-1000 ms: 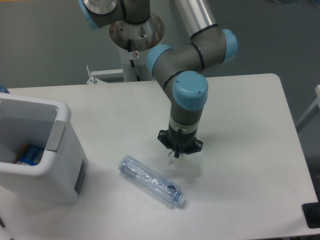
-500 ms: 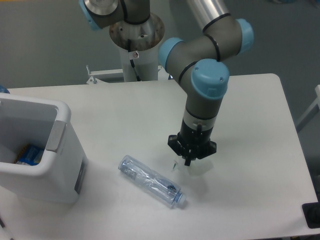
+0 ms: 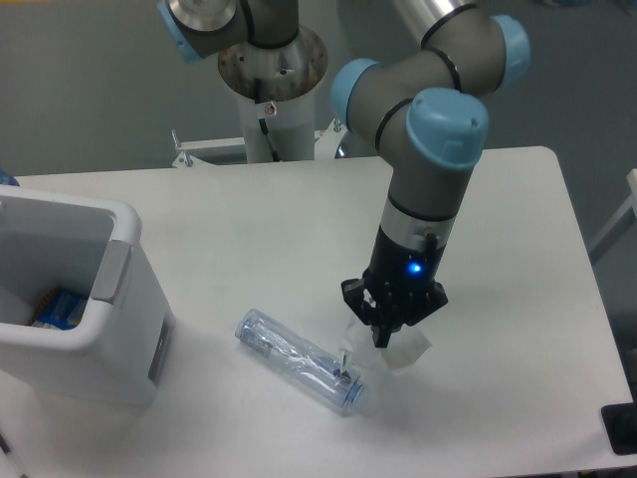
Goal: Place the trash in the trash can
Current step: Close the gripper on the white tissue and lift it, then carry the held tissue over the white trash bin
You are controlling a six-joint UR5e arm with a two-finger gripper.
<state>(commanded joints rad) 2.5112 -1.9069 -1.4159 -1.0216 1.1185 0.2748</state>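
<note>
The clear crinkled bottle (image 3: 299, 360) lies diagonally on the white table, its pale blue cap toward the front right. A pale crumpled paper wad (image 3: 406, 349) hangs from my gripper just right of the cap end, partly hidden by the tool. My gripper (image 3: 364, 349) points down at a tilt, well above the table beside the bottle's cap end. Its fingers are closed on the wad. The trash can (image 3: 124, 299), a boxy white bin with a grey handle panel, stands at the left edge, well away from the gripper.
Inside the bin something blue and orange (image 3: 58, 307) shows. The arm's base column (image 3: 271, 90) rises behind the table's far edge. A dark object (image 3: 622, 428) sits at the table's front right corner.
The arm has swung right and toward the front, and the gripper has come up higher, ending beside the bottle's cap end and holding the wad. The bottle has not moved.
</note>
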